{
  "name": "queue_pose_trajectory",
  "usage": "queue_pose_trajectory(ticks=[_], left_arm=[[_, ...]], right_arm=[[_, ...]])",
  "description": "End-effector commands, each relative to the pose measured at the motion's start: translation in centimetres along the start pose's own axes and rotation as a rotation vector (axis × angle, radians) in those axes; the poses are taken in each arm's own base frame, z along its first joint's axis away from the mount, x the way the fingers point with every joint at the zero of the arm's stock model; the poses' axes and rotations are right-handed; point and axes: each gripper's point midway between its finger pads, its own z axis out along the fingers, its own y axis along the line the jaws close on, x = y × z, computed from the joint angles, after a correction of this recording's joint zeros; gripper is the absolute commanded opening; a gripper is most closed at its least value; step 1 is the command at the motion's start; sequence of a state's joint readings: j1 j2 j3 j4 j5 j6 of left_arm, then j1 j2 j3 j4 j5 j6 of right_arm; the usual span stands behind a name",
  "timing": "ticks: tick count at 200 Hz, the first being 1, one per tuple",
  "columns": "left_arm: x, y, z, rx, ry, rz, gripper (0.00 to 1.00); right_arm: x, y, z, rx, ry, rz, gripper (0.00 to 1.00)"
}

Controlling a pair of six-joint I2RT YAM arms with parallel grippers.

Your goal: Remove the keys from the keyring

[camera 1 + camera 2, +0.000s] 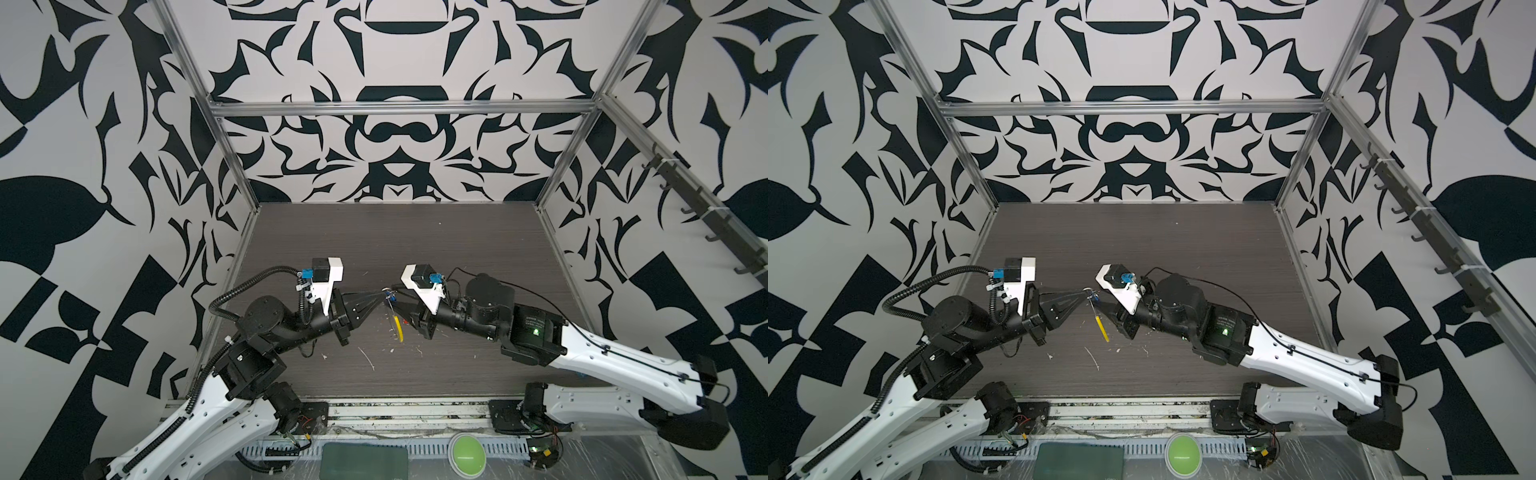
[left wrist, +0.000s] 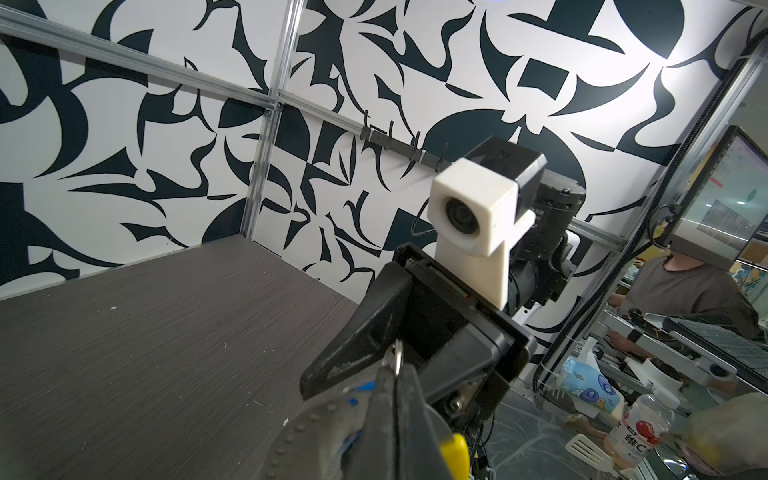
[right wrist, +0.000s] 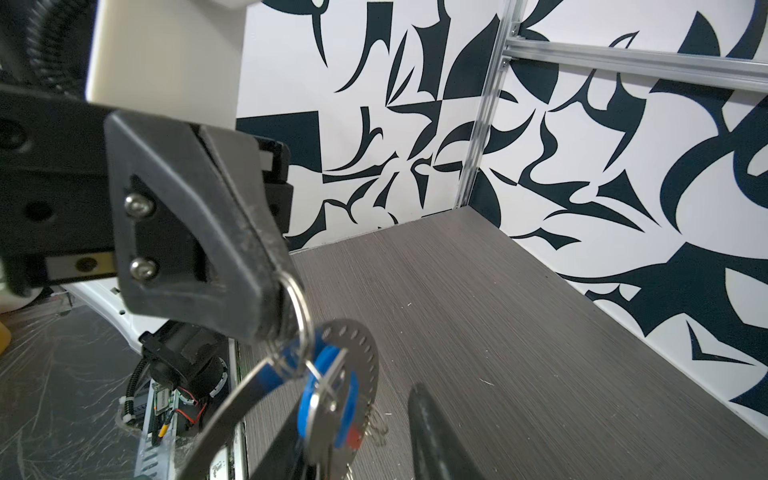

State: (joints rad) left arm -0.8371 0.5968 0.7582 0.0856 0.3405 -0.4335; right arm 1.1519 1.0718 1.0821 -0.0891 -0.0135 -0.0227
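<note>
1. Pinching the keyring [image 3: 300,305], the left gripper [image 1: 381,294] is closed tight over the table [image 1: 457,249].
2. The keys [image 3: 328,399] hang from the keyring just beside those tips, with a yellow sleeve [image 1: 399,328] dangling below.
3. The right gripper [image 1: 395,305] has its jaws apart around the keys, clamping nothing.

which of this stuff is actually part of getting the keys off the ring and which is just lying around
Job: small silver split ring, pinched by the left gripper; blue-headed key bunch hanging on it; yellow sleeve dangling below; right gripper beside them.
Lying about: round green dome; dark green rectangular pad; white scraps on the dark wood-grain table.
</note>
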Motion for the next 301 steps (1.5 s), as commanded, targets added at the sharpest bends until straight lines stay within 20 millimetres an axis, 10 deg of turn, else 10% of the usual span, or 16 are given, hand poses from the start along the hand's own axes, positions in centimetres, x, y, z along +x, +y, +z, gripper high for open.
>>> queue_pose_trajectory(ticks=[1, 105, 301], left_arm=[[0.0, -0.4, -0.2, 0.024, -0.015, -0.002, 0.00], [-0.1, 0.0, -0.4, -0.001, -0.038, -0.005, 0.00], [-0.7, 0.6, -0.9, -0.045, -0.067, 0.015, 0.00]], right_arm=[[-3.9, 0.2, -1.6, -0.004, -0.106, -0.018, 0.36], [-4.1, 1.0, -2.0, -0.033, -0.107, -0.031, 0.00], [-0.7, 7.0, -0.5, -0.298, 0.020, -0.096, 0.00]])
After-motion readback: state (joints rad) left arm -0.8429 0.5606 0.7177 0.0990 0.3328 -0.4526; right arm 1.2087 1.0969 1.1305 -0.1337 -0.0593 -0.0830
